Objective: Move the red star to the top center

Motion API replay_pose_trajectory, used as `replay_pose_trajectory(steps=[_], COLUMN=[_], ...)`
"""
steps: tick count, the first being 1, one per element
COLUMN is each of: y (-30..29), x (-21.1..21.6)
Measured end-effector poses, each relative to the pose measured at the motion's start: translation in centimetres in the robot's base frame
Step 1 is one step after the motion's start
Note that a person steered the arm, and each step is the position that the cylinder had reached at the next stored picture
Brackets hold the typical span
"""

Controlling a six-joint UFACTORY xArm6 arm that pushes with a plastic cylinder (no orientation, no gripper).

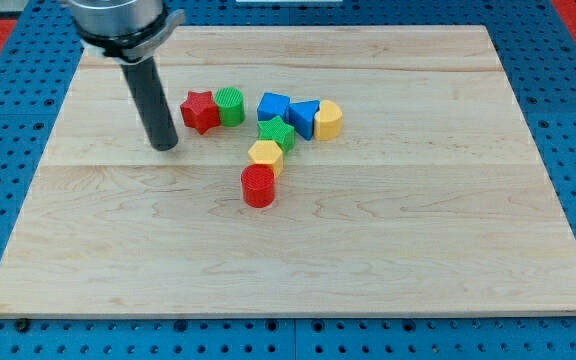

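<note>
While my tip (165, 146) sat on the wooden board (388, 290) just to the view's left of the red star (199, 110) and a little below it, not touching, there was no claw to report on: the arm ended in a plain rod w/ nothing to open, close or grip.

The star lay touching or nearly touching the green cylinder (230, 105) on its right side. Main risk, as I judged it: a push from the left would drive the star into that cylinder, and both could carry on toward the blue block (273, 106), the blue triangular block (304, 118) and the yellow block (328, 120). A glancing contact on a star point could also spin it off line.

Lower down were the green block (276, 133), yellow hexagonal block (266, 155) and red cylinder (258, 186), well clear of an upward path.

Room: bare board above the star up to the top edge, and across to top centre. Getting under the star first looked safer.
</note>
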State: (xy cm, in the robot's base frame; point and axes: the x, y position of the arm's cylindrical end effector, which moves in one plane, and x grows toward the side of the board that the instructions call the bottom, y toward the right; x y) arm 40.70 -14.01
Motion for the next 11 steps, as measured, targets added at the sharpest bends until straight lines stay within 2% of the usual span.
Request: replay_pose_trajectory(steps=[3, 4, 5, 6, 7, 10, 11], y=[0.8, 4.1, 2.7, 0.1, 1.8, 18.8, 18.8], x=[-9.5, -10.7, -10.7, -8.5, -7.6, -10.6, -11.1])
